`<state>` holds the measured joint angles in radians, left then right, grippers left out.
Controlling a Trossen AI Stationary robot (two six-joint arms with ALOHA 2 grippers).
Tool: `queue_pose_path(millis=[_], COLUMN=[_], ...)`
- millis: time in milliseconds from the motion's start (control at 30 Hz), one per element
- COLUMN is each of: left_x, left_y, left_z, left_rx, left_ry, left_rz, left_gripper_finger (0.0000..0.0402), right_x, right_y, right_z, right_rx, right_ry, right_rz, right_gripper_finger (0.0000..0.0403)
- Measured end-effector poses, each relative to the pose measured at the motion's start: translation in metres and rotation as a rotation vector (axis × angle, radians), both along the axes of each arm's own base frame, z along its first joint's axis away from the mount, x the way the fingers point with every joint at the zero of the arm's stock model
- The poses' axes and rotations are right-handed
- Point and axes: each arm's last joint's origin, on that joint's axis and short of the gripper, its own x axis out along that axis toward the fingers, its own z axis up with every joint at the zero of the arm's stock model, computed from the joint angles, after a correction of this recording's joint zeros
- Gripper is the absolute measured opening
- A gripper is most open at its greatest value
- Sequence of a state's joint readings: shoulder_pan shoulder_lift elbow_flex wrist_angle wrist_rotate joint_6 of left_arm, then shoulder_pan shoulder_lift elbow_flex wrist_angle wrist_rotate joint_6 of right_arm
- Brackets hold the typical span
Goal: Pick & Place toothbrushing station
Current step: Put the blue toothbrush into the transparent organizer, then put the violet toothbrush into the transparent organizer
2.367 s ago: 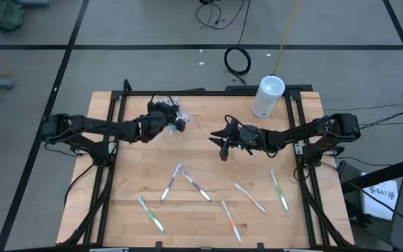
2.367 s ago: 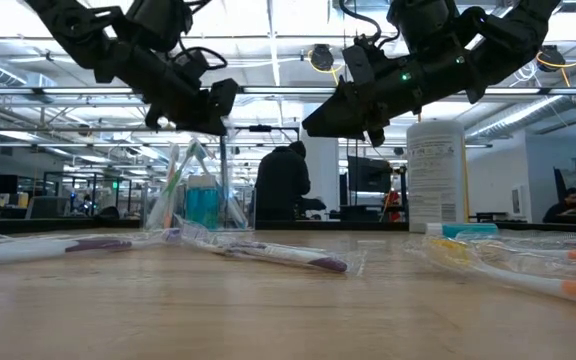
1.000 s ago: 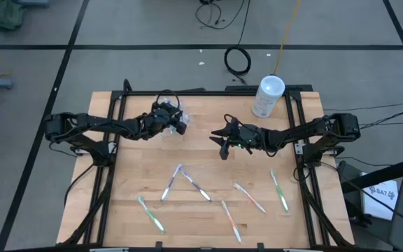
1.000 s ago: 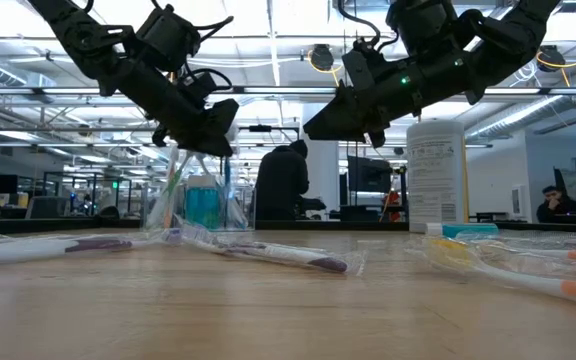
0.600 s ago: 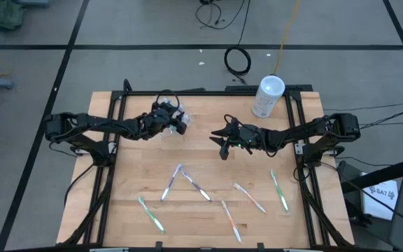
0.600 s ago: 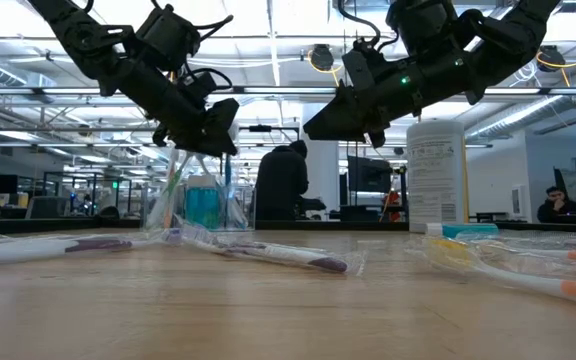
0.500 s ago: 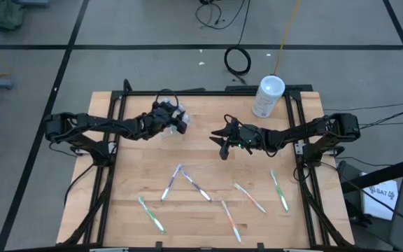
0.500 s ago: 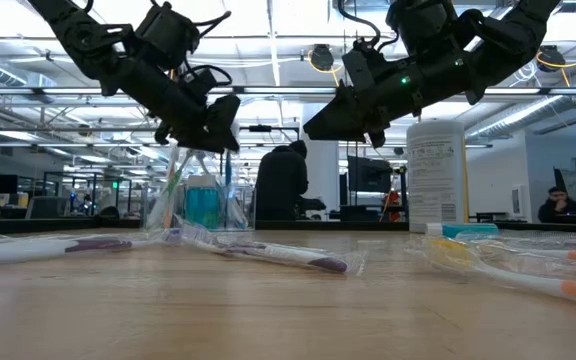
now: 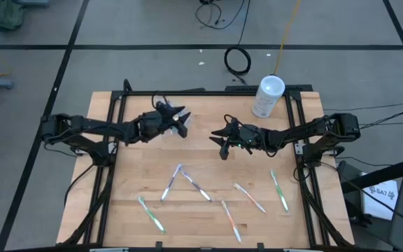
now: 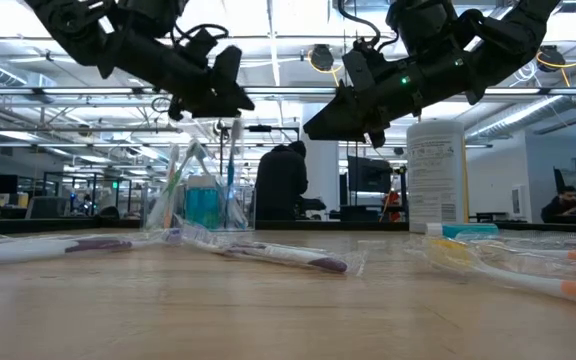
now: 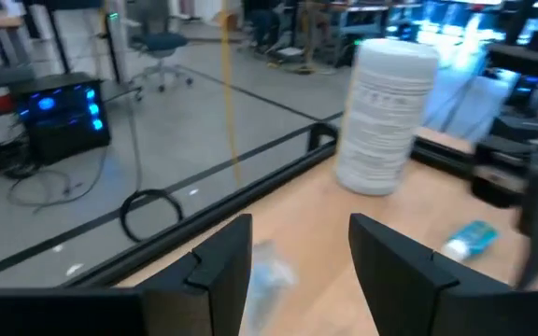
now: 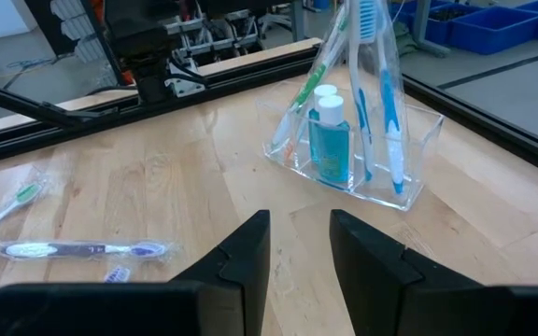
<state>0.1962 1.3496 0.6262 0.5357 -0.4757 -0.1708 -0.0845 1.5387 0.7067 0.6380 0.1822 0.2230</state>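
Note:
A clear rigid holder (image 12: 353, 140) stands upright on the table at the far middle. It holds several toothbrushes and two teal-blue white-capped bottles (image 12: 330, 131), and it also shows in the low view (image 10: 193, 195). My left gripper (image 9: 182, 120) hovers above the holder, open and empty; in the low view the gripper (image 10: 236, 92) is clear of the holder's top. My right gripper (image 9: 220, 145) hangs open and empty above the table's middle, to the right of the holder. Several toothbrushes (image 9: 196, 185) lie flat on the near half of the table. A teal tube (image 11: 470, 238) lies near the canister.
A large whitish canister (image 9: 268, 96) stands at the far right corner. Loose toothbrushes (image 9: 280, 190) spread across the near half of the table. Black frame rails (image 9: 110, 161) run along the left and right sides. People are in the room behind the table (image 10: 280, 185).
My left gripper has risen from just above the holder's top and tipped up toward level. The holder stays standing where it was. My right arm has kept still.

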Motion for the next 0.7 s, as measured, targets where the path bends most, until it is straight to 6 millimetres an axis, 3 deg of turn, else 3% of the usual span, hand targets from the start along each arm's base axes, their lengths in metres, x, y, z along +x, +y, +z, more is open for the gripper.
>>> queue_pose_path(millis=[333,700], left_x=[0.005,0.006], left_y=[-0.031,-0.063], left_z=[-0.004,-0.003], left_rx=[-0.003,0.056], left_ry=[0.049,0.068], left_rz=[-0.142,-0.170], left_gripper_finger=[0.0186,0.0186], right_x=[0.000,0.000], right_y=[0.000,0.000], right_z=[0.000,0.000], right_rx=[0.000,0.000], right_ry=[0.000,0.000], right_rz=[0.000,0.001], right_gripper_finger=[0.0105,0.0105])
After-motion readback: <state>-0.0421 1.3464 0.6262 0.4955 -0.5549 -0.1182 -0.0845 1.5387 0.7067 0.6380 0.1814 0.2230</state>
